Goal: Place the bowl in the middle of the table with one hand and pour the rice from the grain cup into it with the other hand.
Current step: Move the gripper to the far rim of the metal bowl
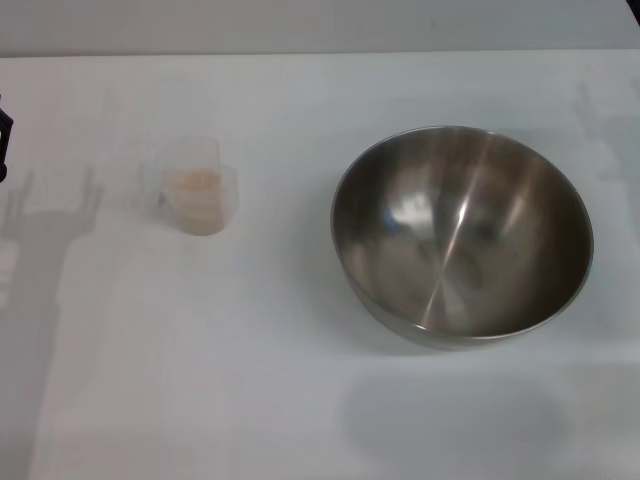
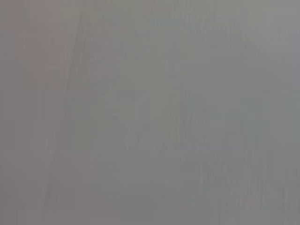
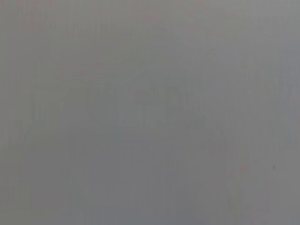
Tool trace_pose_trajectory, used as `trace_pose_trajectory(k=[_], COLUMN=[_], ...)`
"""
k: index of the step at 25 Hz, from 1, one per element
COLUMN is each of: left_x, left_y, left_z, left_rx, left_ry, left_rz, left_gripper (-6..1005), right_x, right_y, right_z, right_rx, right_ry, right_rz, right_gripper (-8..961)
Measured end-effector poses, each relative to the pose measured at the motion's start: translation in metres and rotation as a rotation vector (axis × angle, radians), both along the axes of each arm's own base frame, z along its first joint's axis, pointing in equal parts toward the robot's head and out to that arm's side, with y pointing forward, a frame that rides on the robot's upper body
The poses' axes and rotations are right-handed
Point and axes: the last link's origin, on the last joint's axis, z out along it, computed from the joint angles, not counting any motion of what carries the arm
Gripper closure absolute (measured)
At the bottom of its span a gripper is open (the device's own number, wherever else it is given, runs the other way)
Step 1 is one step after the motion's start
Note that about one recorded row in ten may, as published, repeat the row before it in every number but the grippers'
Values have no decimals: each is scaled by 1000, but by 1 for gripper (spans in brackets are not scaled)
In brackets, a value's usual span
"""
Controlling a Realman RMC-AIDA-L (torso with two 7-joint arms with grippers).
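In the head view a large stainless-steel bowl (image 1: 462, 236) sits on the white table (image 1: 300, 380), right of the middle, and it holds nothing. A small clear grain cup (image 1: 196, 186) stands upright to the left of the middle, with pale rice (image 1: 196, 181) inside it. A black part of my left gripper (image 1: 4, 140) shows at the far left edge, well left of the cup. A bit of my right gripper shows at the top right corner. Both wrist views show only plain grey surface.
The table's far edge (image 1: 320, 52) runs along the top of the head view. Shadows of the arms fall on the tabletop at the left and at the lower middle.
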Motion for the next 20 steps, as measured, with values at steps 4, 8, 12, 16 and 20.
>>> trace_pose_trajectory(k=[4, 8, 12, 16, 20], left_x=[0, 0, 1, 1, 2], left_y=[0, 0, 0, 1, 1], left_z=[0, 0, -1, -1, -1], left_rx=[-1, -1, -3, -4, -5], left_ry=[-1, -1, 0, 0, 0], left_rz=[0, 0, -3, -5, -6], left_gripper=[273, 274, 274, 275, 275], right_x=[0, 0, -2, -13, -28], right_y=[0, 0, 2, 9, 34], right_z=[0, 0, 2, 12, 8], right_rx=[0, 0, 28, 116, 7], right_ry=[0, 0, -76, -218, -132], right_rz=[0, 0, -7, -16, -51], right_gripper=[172, 175, 177, 180, 182])
